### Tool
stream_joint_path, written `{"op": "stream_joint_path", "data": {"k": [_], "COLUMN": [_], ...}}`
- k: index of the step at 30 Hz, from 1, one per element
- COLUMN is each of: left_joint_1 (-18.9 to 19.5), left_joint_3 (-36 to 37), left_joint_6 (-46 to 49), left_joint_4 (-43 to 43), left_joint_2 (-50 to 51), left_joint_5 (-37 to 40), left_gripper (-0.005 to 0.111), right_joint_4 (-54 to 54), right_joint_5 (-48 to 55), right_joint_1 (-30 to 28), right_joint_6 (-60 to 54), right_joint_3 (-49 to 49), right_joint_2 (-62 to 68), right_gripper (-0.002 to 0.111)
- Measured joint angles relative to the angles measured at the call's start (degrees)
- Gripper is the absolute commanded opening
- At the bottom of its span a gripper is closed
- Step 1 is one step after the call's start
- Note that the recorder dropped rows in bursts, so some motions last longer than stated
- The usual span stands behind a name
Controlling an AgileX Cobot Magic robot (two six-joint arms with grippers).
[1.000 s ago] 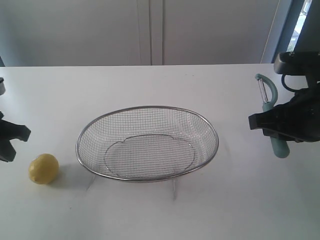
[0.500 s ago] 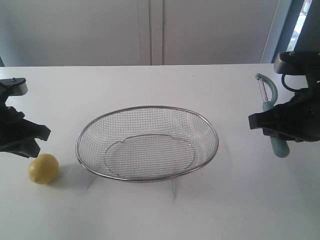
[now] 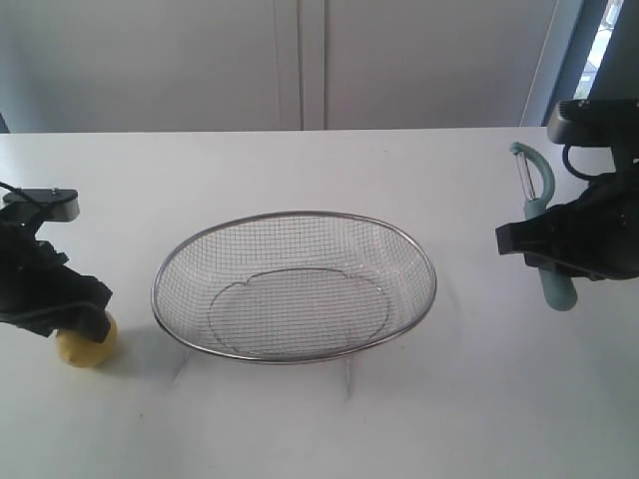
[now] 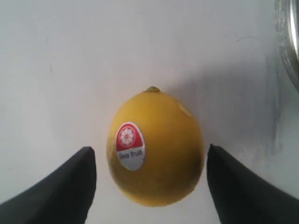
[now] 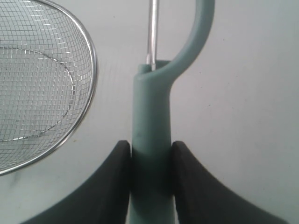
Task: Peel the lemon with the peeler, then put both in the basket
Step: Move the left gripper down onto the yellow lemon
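Here, peeler (image 5: 150, 107) in right gripper (image 5: 150, 150), long axis front-to-back, head farthest

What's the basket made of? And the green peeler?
The basket looks like shiny silver metal: thin see-through wire mesh with a thicker gleaming rim. The peeler seems to be smooth matte teal plastic, with a thin shiny blade that looks like metal.

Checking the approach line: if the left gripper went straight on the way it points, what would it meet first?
Probably the lemon: in the left wrist view it sits centred in the open left gripper, with a gap on each side. How far off it is remains unclear.
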Motion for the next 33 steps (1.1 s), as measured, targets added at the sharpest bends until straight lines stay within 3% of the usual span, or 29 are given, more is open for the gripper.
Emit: {"op": "stream_joint_path", "data": {"k": [18, 21, 29, 33], "left_joint_1": [-0.22, -0.22, -0.22, -0.22], "left_joint_3": [0.0, 0.0, 0.0, 0.0], "left_joint_6": [0.12, 0.12, 0.12, 0.12], "left_joint_4": [-1.33, -1.33, -1.33, -1.33], "left_joint_2": [5.34, 5.34, 5.34, 5.34], "left_joint_5": [-2.37, -2.46, -2.46, -2.46], "left_gripper": [0.067, 0.055, 0.003, 0.0], "right_joint_4": [0.0, 0.0, 0.0, 0.0], "right_joint_5": [-0.25, -0.25, -0.33, -0.33], "right_joint_1": [0.0, 0.0, 0.0, 0.0], "right_joint_6": [0.0, 0.0, 0.0, 0.0], "right_joint_3": [0.0, 0.0, 0.0, 0.0], "right_joint_2": [0.0, 0.0, 0.0, 0.0], "right_gripper": [0.0, 0.0, 0.0, 0.0]}}
